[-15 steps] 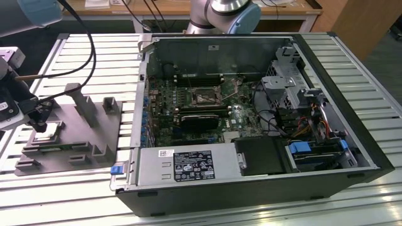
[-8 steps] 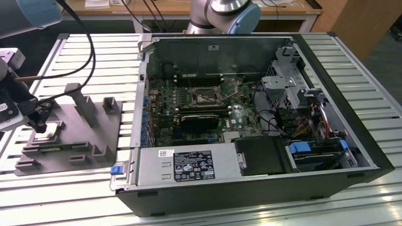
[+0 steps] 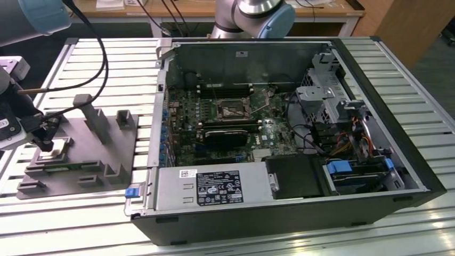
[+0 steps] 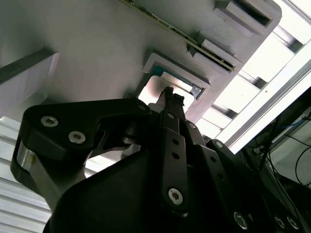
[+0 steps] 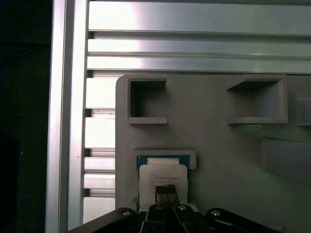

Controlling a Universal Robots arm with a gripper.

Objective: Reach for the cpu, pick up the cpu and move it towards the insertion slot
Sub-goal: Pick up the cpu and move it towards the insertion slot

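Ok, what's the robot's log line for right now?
gripper: at small silvery square cpu | cpu: in grey plastic tray | dark square insertion slot: not reached

Tray posts [image 3: 91,114], case wall [image 3: 161,69] stand btwn cpu [image 5: 163,175] & insertion slot [image 3: 231,109]; open overhead.

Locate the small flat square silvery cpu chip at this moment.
The silvery square cpu sits in a recess of the grey plastic tray at the exterior view's left, beside the open black computer case, right under the gripper.

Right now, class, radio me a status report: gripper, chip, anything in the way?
Gripper low over small flat silvery square cpu, contact unclear. Cpu seated in pocket of grey plastic tray. Nothing between them.
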